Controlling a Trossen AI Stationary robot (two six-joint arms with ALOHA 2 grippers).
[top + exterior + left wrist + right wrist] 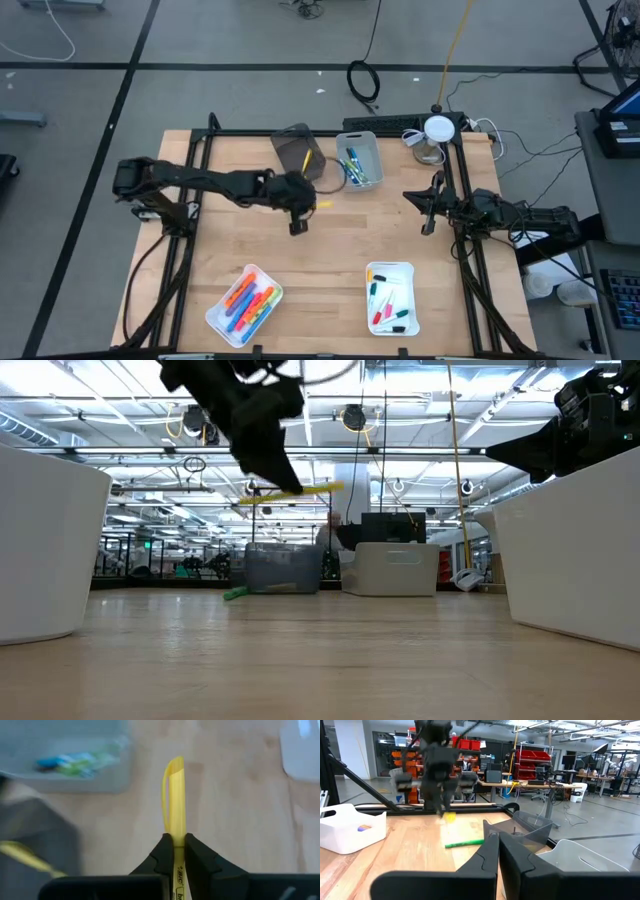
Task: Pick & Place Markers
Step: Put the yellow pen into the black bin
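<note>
I've got the left gripper (175, 851) clamped on a yellow marker (174, 795), held in the air near the grey bin (298, 149). A green marker (464, 842) lies on the table (340, 250) just beside that bin. My right gripper (428, 224) waits at the table's far side from the bin, fingers together on nothing.

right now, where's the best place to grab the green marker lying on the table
Probably mid-barrel, from straight above, jaws across its width. The green marker lies flat on the table, one end close to the grey bin, so the middle gives most room. The left gripper is shut on the yellow marker; the right gripper waits at the table's right edge.
</note>
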